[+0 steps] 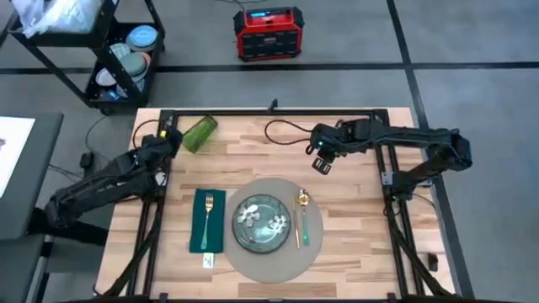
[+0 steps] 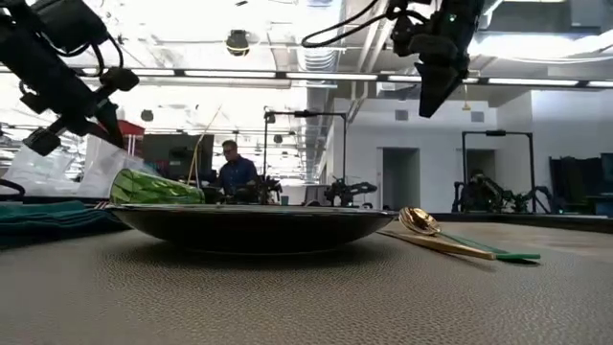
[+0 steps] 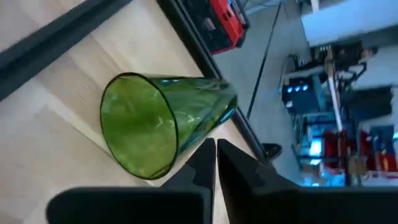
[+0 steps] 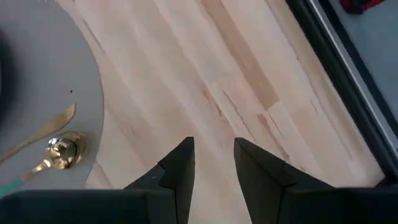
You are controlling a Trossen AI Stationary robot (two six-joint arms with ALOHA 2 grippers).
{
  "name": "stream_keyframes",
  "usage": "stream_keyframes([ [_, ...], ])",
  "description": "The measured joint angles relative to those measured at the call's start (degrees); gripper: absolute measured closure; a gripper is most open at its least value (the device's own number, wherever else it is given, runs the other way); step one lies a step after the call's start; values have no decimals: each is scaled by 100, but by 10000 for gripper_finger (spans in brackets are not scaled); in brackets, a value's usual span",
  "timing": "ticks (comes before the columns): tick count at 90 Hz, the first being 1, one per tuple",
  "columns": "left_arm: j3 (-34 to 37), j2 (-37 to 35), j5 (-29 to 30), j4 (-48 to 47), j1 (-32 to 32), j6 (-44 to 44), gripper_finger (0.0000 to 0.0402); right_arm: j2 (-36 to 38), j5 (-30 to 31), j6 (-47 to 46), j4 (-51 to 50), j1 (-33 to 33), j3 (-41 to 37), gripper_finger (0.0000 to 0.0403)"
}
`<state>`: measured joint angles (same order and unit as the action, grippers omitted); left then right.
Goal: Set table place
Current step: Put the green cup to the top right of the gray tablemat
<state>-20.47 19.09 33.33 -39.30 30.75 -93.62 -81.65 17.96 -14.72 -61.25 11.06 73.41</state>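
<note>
1. While your left gripper (image 1: 171,135) hovers closed and empty beside the toppled green glass (image 1: 200,134) at upper left, the placemat (image 1: 271,265) sits lower centre.
2. Your right gripper (image 1: 322,162) hangs slightly parted, holding nothing, above the table (image 1: 354,210).

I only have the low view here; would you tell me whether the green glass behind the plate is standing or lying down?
Observer: The green glass lies on its side near the table's far left corner, off the placemat.
Operator: Thank you. Is the left gripper holding it?
Observer: No. The left gripper is shut close beside the glass, with nothing between its fingers.
Operator: Is a fork set out?
Observer: Yes, a gold fork lies on the green napkin, left of the plate.
</note>
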Motion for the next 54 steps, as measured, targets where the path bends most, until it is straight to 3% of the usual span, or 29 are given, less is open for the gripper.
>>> stream_keyframes([
  [34,0,386,-320,130,-32,105,282,0,-309,733,69,242,0,300],
  [54,2,891,-415,-42,-29,-126,253,0,-330,1010,62,376,0,300],
])
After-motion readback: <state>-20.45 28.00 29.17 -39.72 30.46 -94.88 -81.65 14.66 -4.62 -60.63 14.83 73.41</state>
